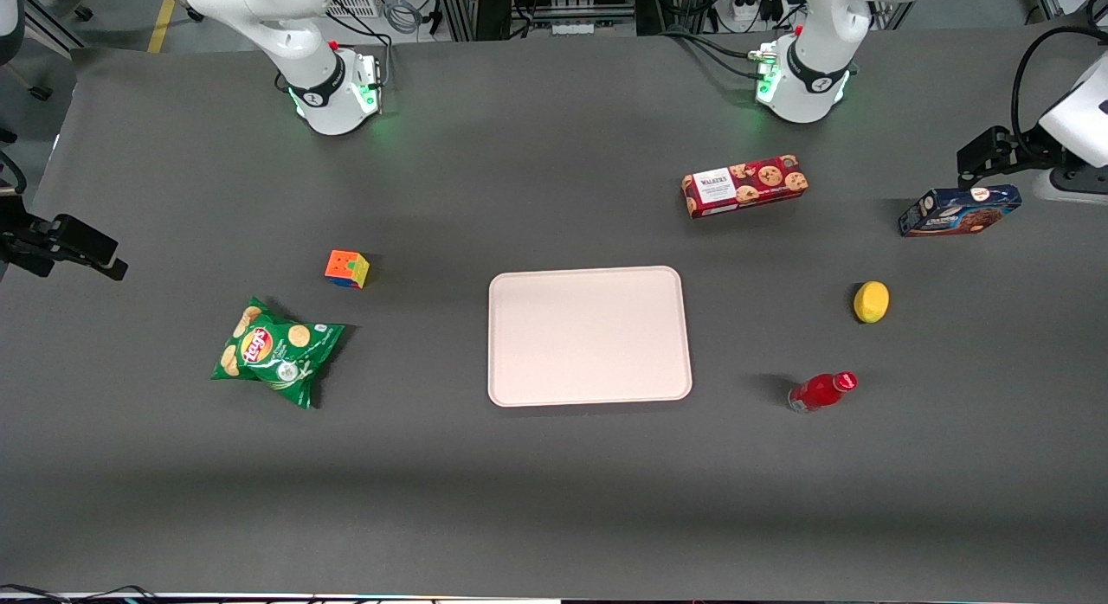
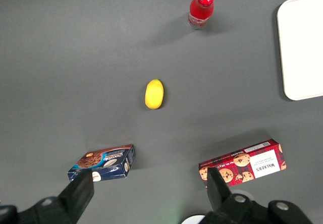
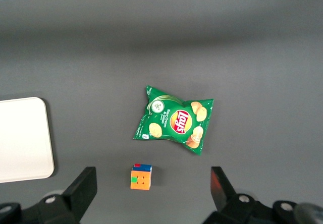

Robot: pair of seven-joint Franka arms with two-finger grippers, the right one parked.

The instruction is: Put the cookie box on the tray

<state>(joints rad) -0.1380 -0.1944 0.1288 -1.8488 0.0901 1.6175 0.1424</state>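
Note:
The cookie box (image 1: pixel 959 210) is a dark navy carton with a brown cookie picture, lying flat on the table at the working arm's end. The wrist view shows the cookie box (image 2: pixel 103 162) close to one finger (image 2: pixel 81 188) but not between the two. My gripper (image 1: pixel 985 157) hangs raised above the table, slightly farther from the front camera than the box. That gripper (image 2: pixel 148 179) is open and holds nothing. The pale pinkish tray (image 1: pixel 589 336) lies bare at the table's middle, and one rounded end of the tray (image 2: pixel 303 47) shows in the wrist view.
A red cookie box (image 1: pixel 744 186) lies between the navy box and the tray's far edge. A yellow lemon (image 1: pixel 871 301) and a red bottle (image 1: pixel 822 391) lie nearer the front camera. A green chips bag (image 1: pixel 275 351) and a colour cube (image 1: pixel 347 268) sit toward the parked arm's end.

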